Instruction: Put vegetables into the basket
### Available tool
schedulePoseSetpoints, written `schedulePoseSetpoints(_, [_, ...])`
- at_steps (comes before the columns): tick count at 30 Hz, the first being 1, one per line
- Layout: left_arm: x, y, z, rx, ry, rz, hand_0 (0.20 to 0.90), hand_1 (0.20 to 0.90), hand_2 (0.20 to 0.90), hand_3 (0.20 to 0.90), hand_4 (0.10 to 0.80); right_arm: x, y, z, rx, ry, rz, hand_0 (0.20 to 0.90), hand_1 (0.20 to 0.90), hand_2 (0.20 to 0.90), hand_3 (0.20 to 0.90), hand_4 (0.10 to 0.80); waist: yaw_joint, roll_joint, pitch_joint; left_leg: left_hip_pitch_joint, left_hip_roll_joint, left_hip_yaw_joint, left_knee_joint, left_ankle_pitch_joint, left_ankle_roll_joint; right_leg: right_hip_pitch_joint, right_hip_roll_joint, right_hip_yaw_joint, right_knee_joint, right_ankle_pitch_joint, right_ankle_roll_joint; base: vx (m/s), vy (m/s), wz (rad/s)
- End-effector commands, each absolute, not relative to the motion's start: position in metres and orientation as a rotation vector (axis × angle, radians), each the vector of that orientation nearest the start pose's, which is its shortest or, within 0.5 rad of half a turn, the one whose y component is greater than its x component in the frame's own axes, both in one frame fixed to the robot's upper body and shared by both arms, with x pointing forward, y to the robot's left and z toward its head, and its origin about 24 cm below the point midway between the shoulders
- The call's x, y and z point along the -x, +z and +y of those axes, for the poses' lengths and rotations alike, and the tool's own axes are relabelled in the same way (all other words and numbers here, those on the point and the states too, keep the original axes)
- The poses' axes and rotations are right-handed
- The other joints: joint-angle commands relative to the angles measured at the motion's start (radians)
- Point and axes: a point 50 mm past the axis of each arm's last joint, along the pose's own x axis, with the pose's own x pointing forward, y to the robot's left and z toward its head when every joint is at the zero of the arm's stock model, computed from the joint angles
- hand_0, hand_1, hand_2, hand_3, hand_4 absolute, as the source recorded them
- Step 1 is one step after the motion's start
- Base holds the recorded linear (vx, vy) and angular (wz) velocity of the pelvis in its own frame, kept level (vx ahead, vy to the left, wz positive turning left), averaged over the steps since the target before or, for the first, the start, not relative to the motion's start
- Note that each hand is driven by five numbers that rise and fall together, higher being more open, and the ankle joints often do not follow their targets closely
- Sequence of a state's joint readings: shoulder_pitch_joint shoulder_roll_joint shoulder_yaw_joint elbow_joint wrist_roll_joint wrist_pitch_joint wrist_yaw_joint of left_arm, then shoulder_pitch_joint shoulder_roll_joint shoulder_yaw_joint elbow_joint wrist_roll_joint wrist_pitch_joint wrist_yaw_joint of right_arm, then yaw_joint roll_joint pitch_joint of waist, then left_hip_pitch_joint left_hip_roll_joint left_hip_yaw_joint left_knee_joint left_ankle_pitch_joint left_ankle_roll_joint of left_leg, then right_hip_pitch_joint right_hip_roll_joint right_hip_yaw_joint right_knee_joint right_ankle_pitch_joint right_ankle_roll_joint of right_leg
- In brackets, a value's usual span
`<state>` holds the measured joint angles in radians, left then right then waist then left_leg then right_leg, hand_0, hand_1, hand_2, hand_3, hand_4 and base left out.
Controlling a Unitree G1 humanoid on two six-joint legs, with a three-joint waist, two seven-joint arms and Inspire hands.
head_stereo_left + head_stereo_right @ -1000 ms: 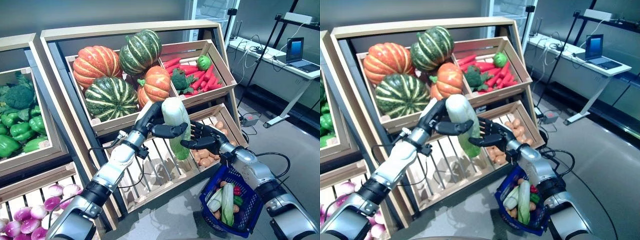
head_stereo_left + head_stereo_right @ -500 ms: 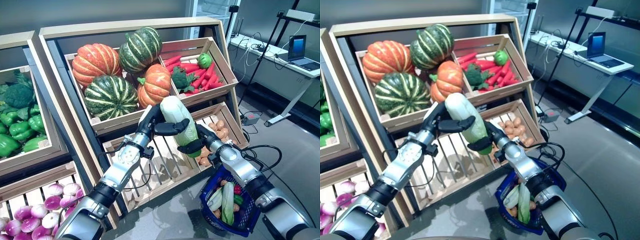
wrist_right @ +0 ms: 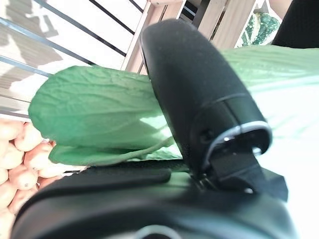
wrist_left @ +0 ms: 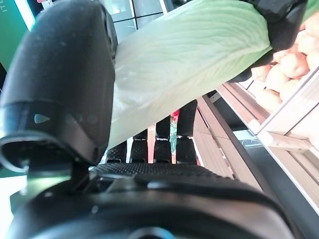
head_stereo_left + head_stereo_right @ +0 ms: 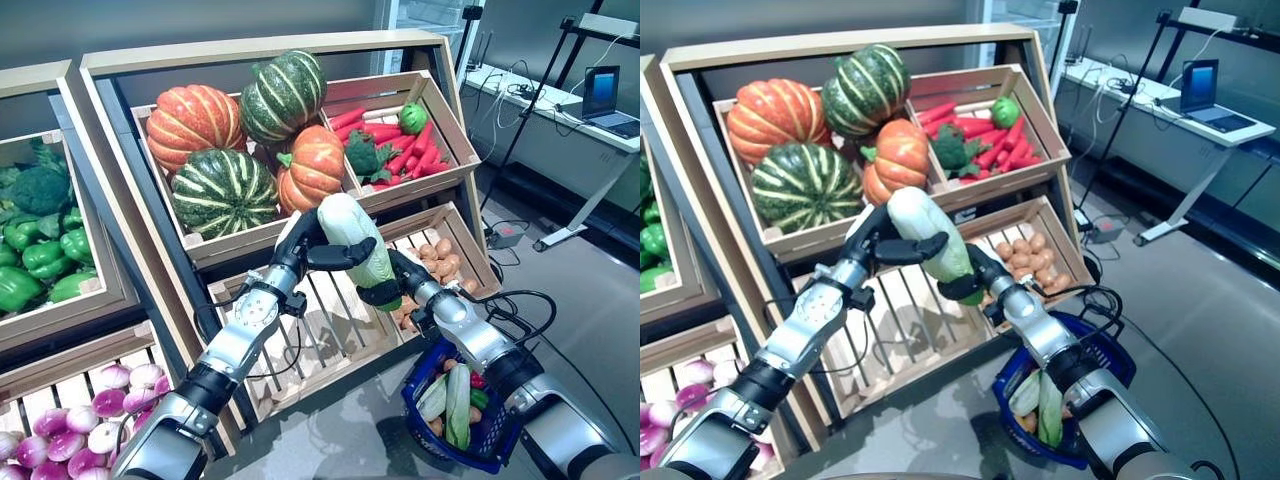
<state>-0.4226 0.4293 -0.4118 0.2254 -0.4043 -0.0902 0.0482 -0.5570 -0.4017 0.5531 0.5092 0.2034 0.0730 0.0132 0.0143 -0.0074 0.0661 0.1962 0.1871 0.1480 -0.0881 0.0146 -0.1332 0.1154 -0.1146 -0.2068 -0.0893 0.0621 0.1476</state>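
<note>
A long pale-green cabbage (image 5: 357, 240) hangs in the air in front of the wooden shelf, white end up, leafy end down. My left hand (image 5: 312, 240) is curled round its upper part, thumb across the front (image 4: 60, 79). My right hand (image 5: 388, 283) grips its lower leafy end from the right; its thumb (image 3: 199, 94) presses on the green leaves (image 3: 94, 119). The blue basket (image 5: 492, 445) sits low at the right, below my right arm, holding several vegetables (image 5: 452, 400).
Pumpkins (image 5: 225, 190) fill the upper left crate, carrots and broccoli (image 5: 395, 150) the upper right one. Potatoes (image 5: 440, 262) lie in the lower right crate; a slatted crate (image 5: 320, 335) stands beside it. Green peppers (image 5: 30, 260) and turnips (image 5: 90, 420) are at the left. A desk with a laptop (image 5: 605, 95) stands far right.
My right hand came down from beside the cabbage and closed on its lower end. The cabbage stayed in my left hand, tilting slightly.
</note>
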Motion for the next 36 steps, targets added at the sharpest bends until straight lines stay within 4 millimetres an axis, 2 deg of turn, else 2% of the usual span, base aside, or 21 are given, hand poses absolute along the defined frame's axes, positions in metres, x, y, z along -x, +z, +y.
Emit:
schedulePoseSetpoints(1, [-0.294, 0.182, 0.044, 0.094, -0.736, -0.523, 0.300, 0.300, 0.300, 0.300, 0.400, -0.361, 0.150, -0.091, 0.366, 0.339, -0.298, 0.300, 0.300, 0.300, 0.300, 0.400, -0.012, -0.031, -0.028, -0.034, -0.050, -0.025, 0.001, -0.012, 0.048, 0.056, -0.020, 0.039, 0.002, -0.028, -0.035, 0.000, 0.000, 0.00])
schedulePoseSetpoints(3, [-0.297, 0.177, 0.049, 0.085, -0.719, -0.501, 0.300, 0.300, 0.300, 0.300, 0.400, -0.361, 0.149, -0.096, 0.354, 0.315, -0.292, 0.300, 0.300, 0.300, 0.300, 0.400, -0.012, -0.031, -0.028, -0.033, -0.049, -0.024, 0.001, -0.011, 0.049, 0.055, -0.019, 0.038, 0.002, -0.028, -0.035, 0.000, 0.000, 0.00])
schedulePoseSetpoints(4, [-0.297, 0.176, 0.051, 0.083, -0.706, -0.497, 0.465, 0.465, 0.465, 0.465, 0.510, -0.362, 0.149, -0.100, 0.344, 0.306, -0.285, 0.300, 0.300, 0.300, 0.300, 0.400, -0.012, -0.031, -0.027, -0.033, -0.049, -0.023, 0.001, -0.011, 0.048, 0.056, -0.019, 0.038, 0.002, -0.026, -0.035, 0.000, 0.000, 0.00])
schedulePoseSetpoints(5, [-0.298, 0.174, 0.052, 0.081, -0.706, -0.492, 0.834, 0.834, 0.834, 0.834, 0.756, -0.362, 0.149, -0.103, 0.337, 0.299, -0.281, 0.300, 0.300, 0.300, 0.300, 0.400, -0.012, -0.031, -0.027, -0.032, -0.049, -0.022, 0.001, -0.010, 0.049, 0.055, -0.019, 0.038, 0.002, -0.026, -0.036, 0.000, 0.000, 0.00])
schedulePoseSetpoints(6, [-0.298, 0.174, 0.053, 0.074, -0.702, -0.488, 0.900, 0.900, 0.900, 0.900, 0.800, -0.362, 0.148, -0.104, 0.330, 0.290, -0.279, 0.300, 0.300, 0.300, 0.300, 0.400, -0.012, -0.031, -0.025, -0.032, -0.048, -0.022, 0.001, -0.009, 0.048, 0.055, -0.019, 0.037, 0.002, -0.025, -0.036, 0.000, 0.000, 0.00])
schedulePoseSetpoints(10, [-0.299, 0.172, 0.054, 0.060, -0.696, -0.483, 0.900, 0.900, 0.900, 0.900, 0.800, -0.362, 0.148, -0.106, 0.328, 0.281, -0.278, 0.300, 0.300, 0.300, 0.300, 0.400, -0.012, -0.031, -0.024, -0.031, -0.047, -0.021, 0.001, -0.009, 0.048, 0.056, -0.019, 0.036, 0.002, -0.024, -0.036, 0.000, 0.000, 0.00])
schedulePoseSetpoints(13, [-0.300, 0.167, 0.062, 0.022, -0.674, -0.482, 0.900, 0.900, 0.900, 0.900, 0.800, -0.360, 0.142, -0.114, 0.348, 0.271, -0.258, 0.300, 0.300, 0.300, 0.300, 0.400, -0.014, -0.031, -0.028, -0.033, -0.046, -0.018, 0.001, -0.010, 0.047, 0.052, -0.020, 0.035, 0.002, -0.023, -0.033, 0.006, -0.014, 0.00])
schedulePoseSetpoints(16, [-0.302, 0.153, 0.082, -0.103, -0.612, -0.454, 0.900, 0.900, 0.900, 0.900, 0.800, -0.355, 0.135, -0.126, 0.356, 0.240, -0.232, 0.300, 0.300, 0.300, 0.300, 0.400, -0.015, -0.034, -0.026, -0.035, -0.046, -0.012, 0.001, -0.008, 0.049, 0.047, -0.021, 0.037, 0.002, -0.020, -0.032, 0.021, -0.046, -0.01])
schedulePoseSetpoints(19, [-0.302, 0.145, 0.092, -0.135, -0.610, -0.427, 0.900, 0.900, 0.900, 0.900, 0.800, -0.353, 0.131, -0.136, 0.362, 0.211, -0.219, 0.300, 0.300, 0.300, 0.300, 0.400, -0.014, -0.033, -0.022, -0.039, -0.046, -0.010, 0.001, -0.004, 0.049, 0.042, -0.022, 0.036, 0.002, -0.018, -0.031, 0.005, -0.012, -0.01])
schedulePoseSetpoints(26, [-0.297, 0.115, 0.124, -0.120, -0.568, -0.293, 0.900, 0.900, 0.900, 0.900, 0.800, -0.340, 0.102, -0.180, 0.364, 0.065, -0.113, 0.300, 0.300, 0.300, 0.300, 0.400, -0.011, -0.027, 0.002, -0.043, -0.045, -0.004, 0.001, -0.004, 0.049, 0.034, -0.025, 0.032, 0.002, -0.013, -0.027, 0.000, 0.000, 0.00])
schedulePoseSetpoints(27, [-0.296, 0.109, 0.131, -0.127, -0.551, -0.273, 0.900, 0.900, 0.900, 0.900, 0.800, -0.335, 0.092, -0.193, 0.369, 0.026, -0.077, 0.300, 0.300, 0.300, 0.300, 0.400, -0.012, -0.026, 0.003, -0.042, -0.045, -0.003, 0.001, -0.005, 0.049, 0.035, -0.026, 0.030, 0.002, -0.013, -0.026, 0.000, 0.000, 0.00])
schedulePoseSetpoints(32, [-0.292, 0.099, 0.150, -0.134, -0.479, -0.240, 0.900, 0.900, 0.900, 0.900, 0.800, -0.318, 0.063, -0.227, 0.337, -0.096, 0.049, 0.300, 0.300, 0.300, 0.300, 0.400, -0.016, -0.023, 0.008, -0.039, -0.042, 0.007, 0.001, -0.006, 0.048, 0.036, -0.028, 0.027, 0.002, -0.012, -0.023, 0.000, 0.000, 0.00])
schedulePoseSetpoints(34, [-0.290, 0.094, 0.160, -0.127, -0.422, -0.220, 0.900, 0.900, 0.900, 0.900, 0.800, -0.306, 0.043, -0.244, 0.294, -0.177, 0.132, 0.300, 0.300, 0.300, 0.300, 0.400, -0.014, -0.022, 0.013, -0.035, -0.039, 0.013, 0.001, -0.006, 0.048, 0.039, -0.029, 0.024, 0.002, -0.012, -0.025, 0.000, 0.000, 0.00])
schedulePoseSetpoints(35, [-0.290, 0.093, 0.162, -0.128, -0.411, -0.216, 0.900, 0.900, 0.900, 0.900, 0.800, -0.305, 0.040, -0.246, 0.283, -0.193, 0.148, 0.300, 0.300, 0.300, 0.300, 0.400, -0.013, -0.021, 0.014, -0.034, -0.038, 0.014, 0.001, -0.006, 0.048, 0.039, -0.029, 0.024, 0.004, -0.012, -0.025, 0.000, 0.000, 0.00])
schedulePoseSetpoints(36, [-0.289, 0.088, 0.168, -0.158, -0.366, -0.198, 0.900, 0.900, 0.900, 0.900, 0.800, -0.298, 0.026, -0.257, 0.253, -0.253, 0.214, 0.300, 0.300, 0.300, 0.300, 0.400, -0.011, -0.019, 0.023, -0.032, -0.036, 0.018, 0.001, -0.002, 0.048, 0.038, -0.030, 0.022, 0.015, -0.016, -0.028, 0.000, 0.000, 0.00])
